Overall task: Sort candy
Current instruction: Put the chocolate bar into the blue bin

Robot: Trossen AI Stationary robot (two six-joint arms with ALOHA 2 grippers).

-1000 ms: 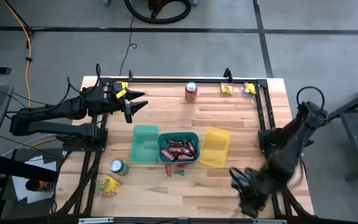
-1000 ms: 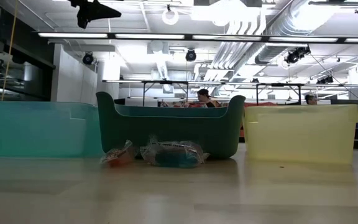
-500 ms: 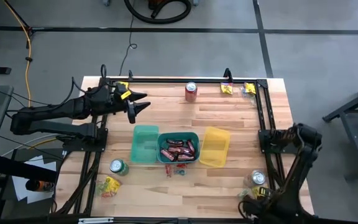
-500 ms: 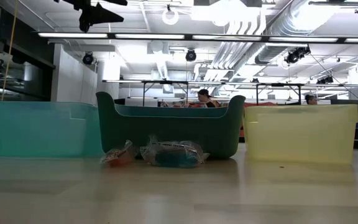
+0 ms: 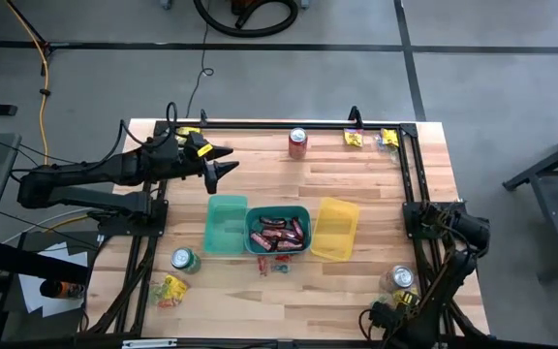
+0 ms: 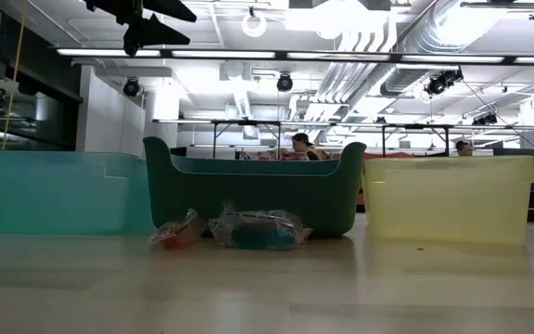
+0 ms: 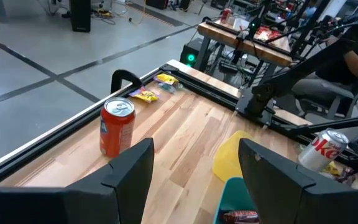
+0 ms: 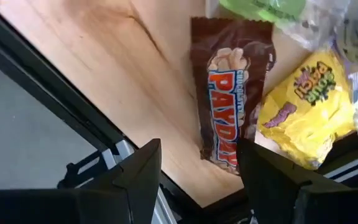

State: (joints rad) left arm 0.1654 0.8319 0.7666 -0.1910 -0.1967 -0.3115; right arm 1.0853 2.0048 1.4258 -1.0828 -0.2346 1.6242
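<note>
Since a second ago the right gripper (image 8: 197, 180) has swung to the table's near right corner, open and empty over a brown bar (image 8: 232, 93) beside a yellow packet (image 8: 306, 109). Far left, the left gripper (image 5: 223, 163) hovers open.

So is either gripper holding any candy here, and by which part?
No. The left gripper is open and empty above the table; the right gripper is open over a PayDay bar, not gripping it.

Glossy candy bar wrapper (image 8: 231, 93); smooth, seemingly varnished wood table (image 5: 260, 165).
</note>
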